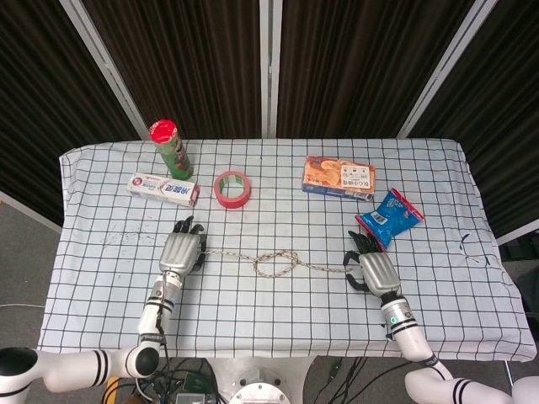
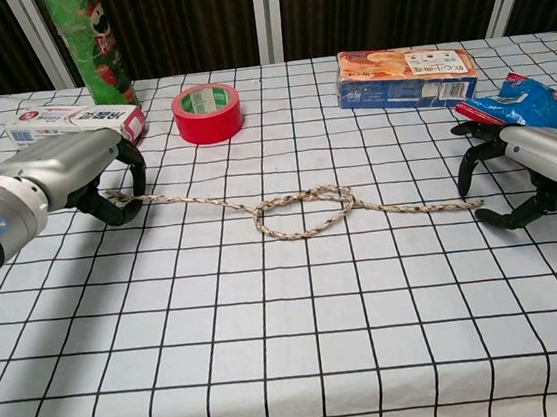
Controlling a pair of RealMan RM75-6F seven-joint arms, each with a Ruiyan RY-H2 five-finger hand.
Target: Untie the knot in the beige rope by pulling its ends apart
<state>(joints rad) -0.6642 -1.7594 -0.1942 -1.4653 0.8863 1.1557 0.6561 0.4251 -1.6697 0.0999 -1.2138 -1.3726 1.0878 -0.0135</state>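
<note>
The beige rope [image 2: 299, 211] lies stretched across the middle of the checked tabletop [image 2: 294, 348], its loose overhand knot [image 2: 304, 213] roughly halfway between the two hands. The left hand [image 2: 74, 176] has its fingers curled over the rope's left end and appears to hold it against the cloth, though the chest view hides the actual contact under the palm. The right hand [image 2: 526, 175] sits at the rope's right end with its fingers apart and arched; the rope tip lies between the parted fingertips [image 2: 466, 162] and nothing is clamped there yet.

The main risk is on the right side. If that hand closes without catching the tip, it will close on cloth alone, and a pull from the left would then only drag the whole rope sideways with the knot intact. The knot's loop is still wide, so pulling both ends straight apart could also cinch it tighter rather than free it. The blue snack bag [image 2: 533, 99] lies just beside the right hand and could be nudged by an outward sweep.
</note>
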